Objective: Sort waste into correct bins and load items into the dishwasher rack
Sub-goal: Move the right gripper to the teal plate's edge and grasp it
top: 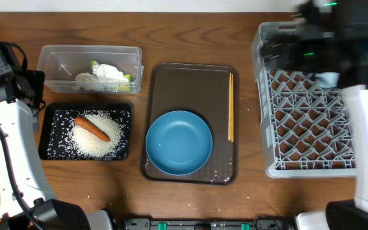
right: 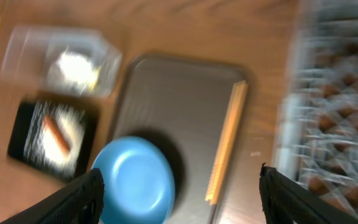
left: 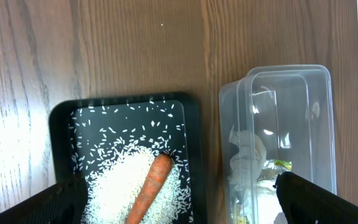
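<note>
Two items are left to load, as I read it: the blue bowl (top: pixel 179 142) sits upright on the brown serving tray (top: pixel 190 80), at the end nearest the robot, and the chopsticks (top: pixel 230 105) lie along that tray's right edge, near the bowl but apart from it. Just to the right stands the grey dishwasher rack (top: pixel 305 121), its visible cells bare but for a partly hidden pale blue item; the right arm hides its far end. The waste looks sorted: the crumpled wrapper (top: pixel 110 72) and yellow-green packet (top: pixel 127 78) are in the clear tub (top: pixel 56 61), the carrot (top: pixel 92 127) lies on the rice (top: pixel 101 144) in the black tray (top: pixel 48 137), both bins at the left of the counter (top: pixel 190 32). The right tool (right: pixel 182 199) is up over the rack's far side, fingers spread with nothing between them; the left tool (left: pixel 185 202) hangs wide open and empty above the two bins. So loading is the step in hand. Next, I judge, the right tool must cross to the tray, drop low and take the bowl by its rim, or pinch the thin sticks, which lie flat and offer little to grip.
</note>
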Available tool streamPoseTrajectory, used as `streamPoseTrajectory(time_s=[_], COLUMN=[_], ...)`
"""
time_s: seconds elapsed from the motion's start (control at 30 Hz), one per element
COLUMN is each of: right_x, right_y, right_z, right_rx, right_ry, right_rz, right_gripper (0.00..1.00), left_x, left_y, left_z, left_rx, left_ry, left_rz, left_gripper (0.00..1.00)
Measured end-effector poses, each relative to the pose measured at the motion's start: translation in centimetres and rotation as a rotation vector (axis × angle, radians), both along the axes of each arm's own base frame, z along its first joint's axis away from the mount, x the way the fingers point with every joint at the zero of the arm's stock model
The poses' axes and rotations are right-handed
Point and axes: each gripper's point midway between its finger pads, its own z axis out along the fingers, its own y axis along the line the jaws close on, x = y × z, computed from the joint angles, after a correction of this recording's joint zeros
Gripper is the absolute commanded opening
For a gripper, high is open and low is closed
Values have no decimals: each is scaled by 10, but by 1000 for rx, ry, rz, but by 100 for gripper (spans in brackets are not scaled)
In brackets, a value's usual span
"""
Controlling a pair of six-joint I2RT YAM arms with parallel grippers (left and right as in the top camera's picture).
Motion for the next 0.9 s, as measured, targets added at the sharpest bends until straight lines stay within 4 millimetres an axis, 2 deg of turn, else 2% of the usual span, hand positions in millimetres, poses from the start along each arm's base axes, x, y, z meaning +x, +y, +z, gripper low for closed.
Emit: streamPoseTrajectory(time_s=[0.17,0.3,0.47,0.53,0.67,0.8,0.9], right_x=[-25,-48,-84,-104,-140,-161,-169], right_y=[96,165,229,248,271,279,281], right_z=[-37,-84,-147,-173,-207,-226,-237], right_rx=[-53,-107,-180,-218,-275,-351,-421], right_ry=[68,142,233,278,336,341,325], right_rz=[252,423,583,641,729,765,762], right_gripper=[76,75,75,75,74,72,70], left_x=[0,0,0,0,0,0,0], left_y=[0,0,0,0,0,0,0], left_z=[0,0,0,0,0,0,0], left_rx=[0,0,0,0,0,0,0], left_ry=[0,0,0,0,0,0,0], left_rz=[0,0,0,0,0,0,0], left_gripper=[99,99,99,99,99,99,99])
